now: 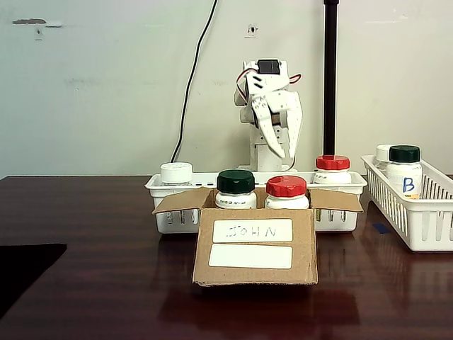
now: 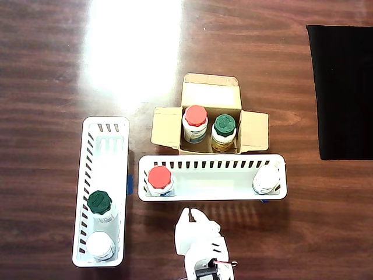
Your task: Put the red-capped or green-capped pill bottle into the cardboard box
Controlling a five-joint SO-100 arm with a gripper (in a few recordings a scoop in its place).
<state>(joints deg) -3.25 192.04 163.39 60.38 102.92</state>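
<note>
The cardboard box (image 1: 255, 244) (image 2: 254, 131) stands in the middle of the table with its flaps open. Inside it stand a red-capped pill bottle (image 1: 286, 190) (image 2: 195, 121) and a green-capped bottle (image 1: 236, 187) (image 2: 224, 129), side by side and upright. Another red-capped bottle (image 1: 333, 168) (image 2: 159, 179) stands at one end of the white slotted basket (image 1: 340, 216) (image 2: 213, 185) behind the box. My white gripper (image 1: 285, 151) (image 2: 187, 217) hangs raised behind that basket, shut, holding nothing and apart from every bottle.
A white-capped bottle (image 1: 176, 173) (image 2: 266, 178) stands at the basket's other end. A second white basket (image 1: 425, 219) (image 2: 105, 131) holds a green-capped bottle (image 1: 404, 170) (image 2: 99, 204) and a white-capped one (image 2: 100, 246). A black mat (image 1: 21, 269) (image 2: 341, 90) lies on the table. A black pole (image 1: 330, 78) rises behind.
</note>
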